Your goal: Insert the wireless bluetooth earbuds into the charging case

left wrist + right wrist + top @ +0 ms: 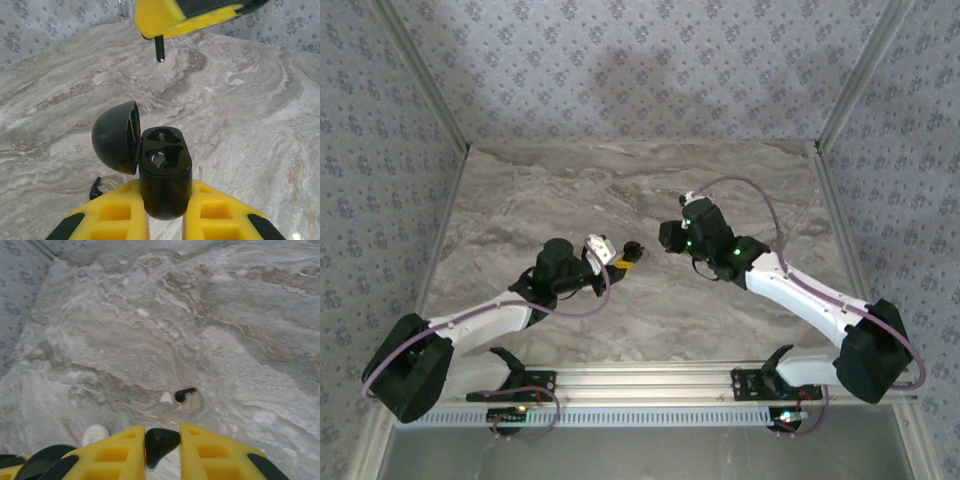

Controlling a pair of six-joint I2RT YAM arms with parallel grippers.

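The left gripper (165,212) is clamped on the lower body of the black charging case (165,167). The case lid (114,137) is swung open to one side, and both sockets appear empty. The right gripper (162,435) is closed on one black earbud (159,446), which is held just beyond the case with its stem pointing down. A second earbud (185,394) lies loose on the marble table (570,180) beneath. Both arms are extended inward and meet mid-table. The table edges and the walls (620,70) are well apart from the grippers, with open surface all round.
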